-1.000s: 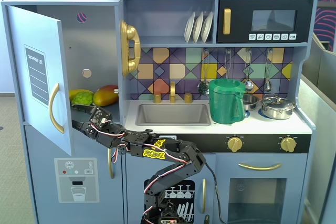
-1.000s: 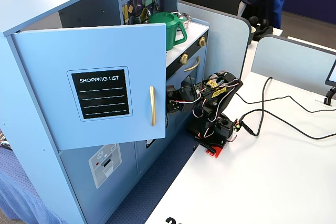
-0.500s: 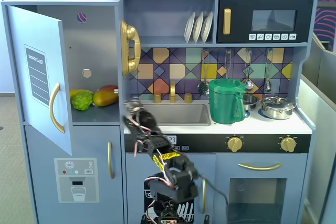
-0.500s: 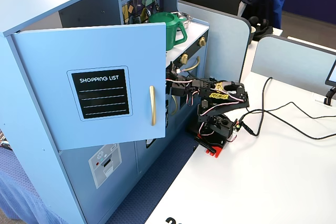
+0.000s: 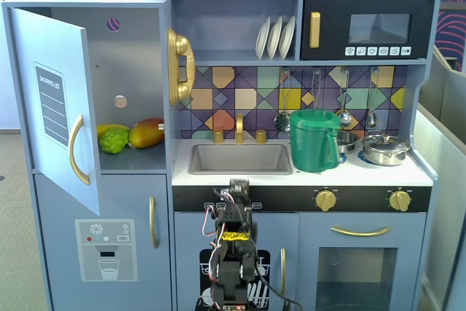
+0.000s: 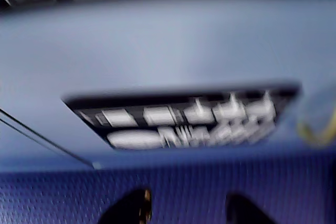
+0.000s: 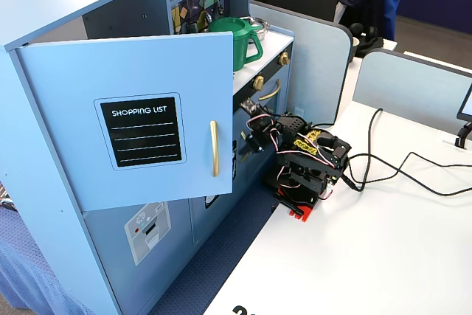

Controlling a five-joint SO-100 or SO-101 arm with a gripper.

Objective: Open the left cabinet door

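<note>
Black SO-100 arm with exposed wiring (image 5: 231,253): nearest the lens in a fixed view, folded low against the toy kitchen's lower front, below the grey sink (image 5: 240,158); also seen folded on the white table (image 7: 383,256).

Gripper (image 6: 184,211): two dark fingertips at the bottom edge of the blurred wrist view, set apart with blue surface between them, holding nothing.

Large light-blue rectangular left cabinet door (image 5: 54,107) with black "SHOPPING LIST" panel and curved gold handle (image 7: 214,148): swung wide open on its left hinge, standing out from the cabinet front.

Open compartment: green round toy fruit (image 5: 113,140), red-orange mango (image 5: 147,133), on the shelf.

Counter: green plastic pitcher (image 5: 314,140), right of sink.
</note>
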